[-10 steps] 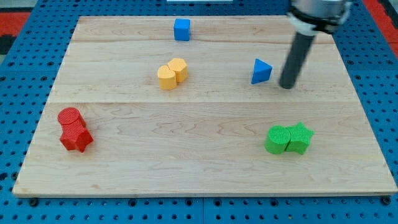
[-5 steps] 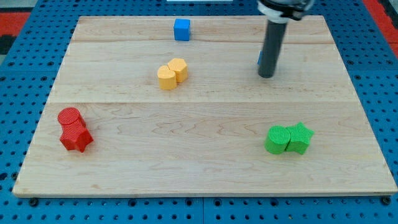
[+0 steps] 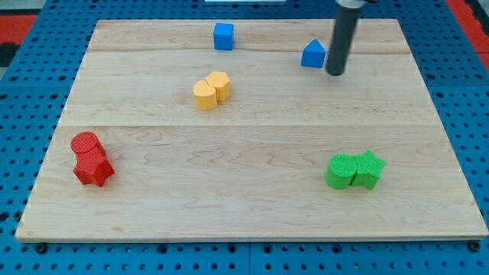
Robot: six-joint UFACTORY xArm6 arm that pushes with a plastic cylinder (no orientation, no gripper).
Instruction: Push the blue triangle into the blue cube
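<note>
The blue triangle [image 3: 312,54] lies near the board's top edge, right of centre. The blue cube [image 3: 223,36] stands well to its left, also near the top edge. My tip [image 3: 335,72] rests on the board just right of the triangle and slightly below it, close to it; I cannot tell whether it touches. The dark rod rises from the tip out of the view's top.
Two yellow blocks [image 3: 211,90] sit together left of centre, below the blue cube. Two red blocks [image 3: 91,159] sit at the left. Two green blocks [image 3: 354,169] sit at the lower right. The wooden board [image 3: 244,206] lies on a blue pegboard.
The blue triangle has moved toward the view's top and slightly left. My tip swung left behind it, then up and a little right.
</note>
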